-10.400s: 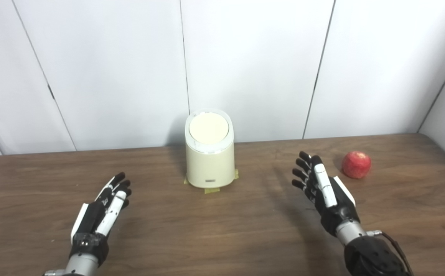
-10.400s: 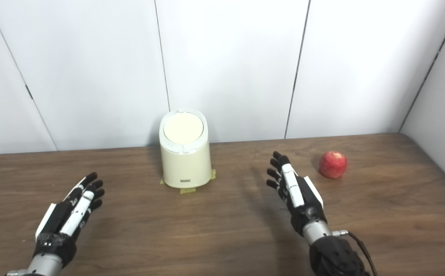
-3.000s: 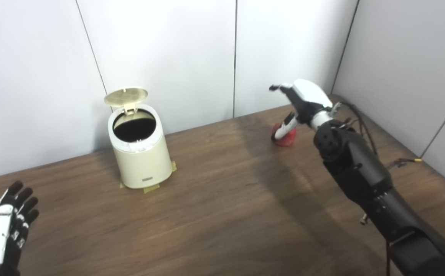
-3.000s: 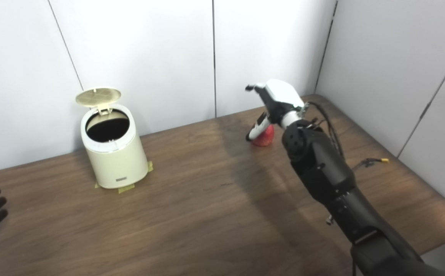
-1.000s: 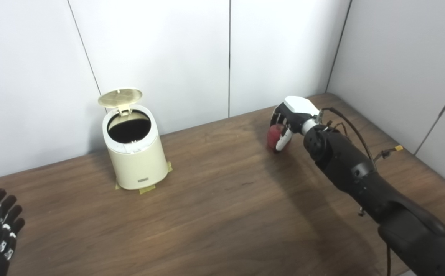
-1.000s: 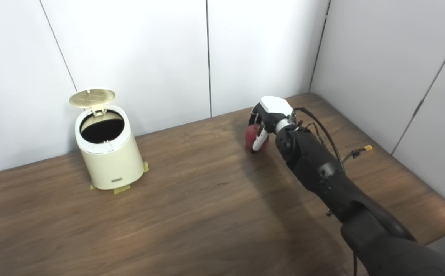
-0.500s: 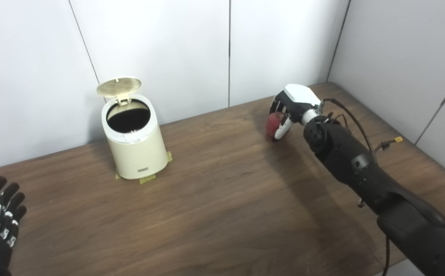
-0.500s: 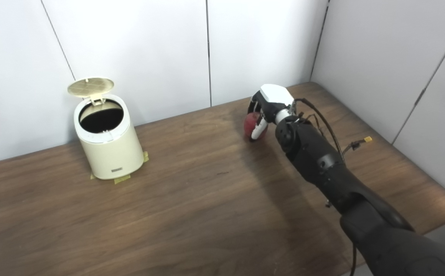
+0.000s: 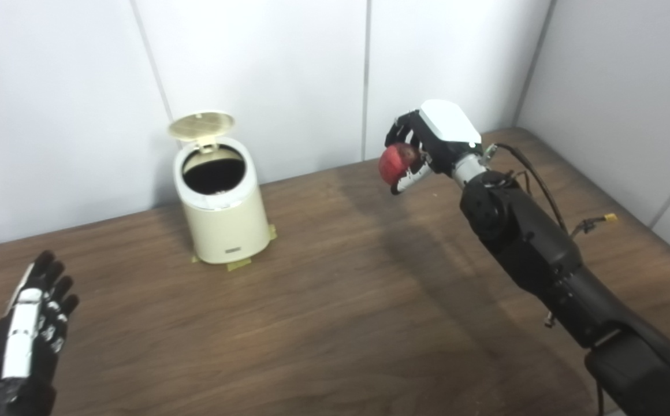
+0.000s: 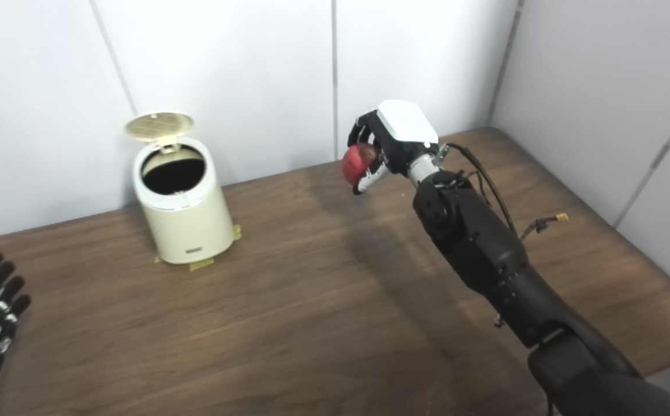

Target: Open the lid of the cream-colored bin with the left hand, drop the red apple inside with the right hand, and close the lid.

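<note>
Lifted off the desk (image 9: 335,323) since half a second ago, the red apple (image 9: 393,162) sits clasped in the right robot hand (image 9: 427,141) at two o'clock from the open cream-colored bin (image 9: 219,202), so carrying it up and toward nine o'clock until centred above the dark mouth looks wise, while the left robot hand (image 9: 20,341) rests spread and empty.
</note>
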